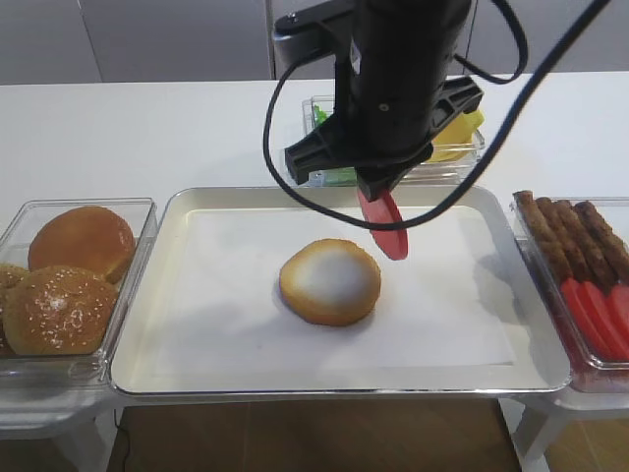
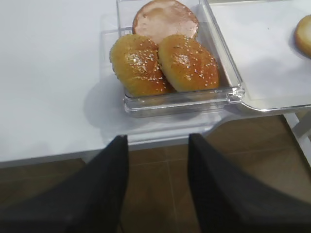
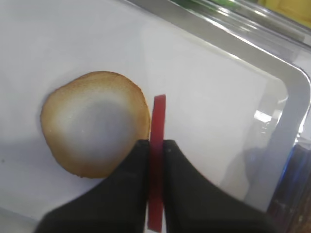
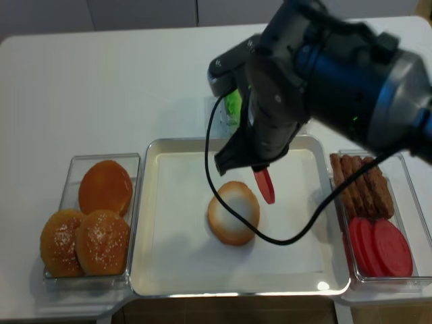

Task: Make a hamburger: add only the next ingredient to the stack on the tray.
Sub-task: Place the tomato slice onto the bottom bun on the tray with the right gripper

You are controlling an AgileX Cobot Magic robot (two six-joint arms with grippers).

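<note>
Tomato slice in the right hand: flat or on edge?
On edge: the tomato slice hangs vertically, pinched in the right hand beside the bun bottom.

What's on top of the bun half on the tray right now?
Nothing: the bun half shows a bare pale cut face. The tomato slice hangs edge-down in the right tool, beside the bun. What lies under the bun is hidden.

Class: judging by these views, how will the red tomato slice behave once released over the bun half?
The tomato slice hangs straight on edge in the right gripper, so probably stiff. Thin and flat, it will likely lie flat on the bun half, though it might slide.
</note>
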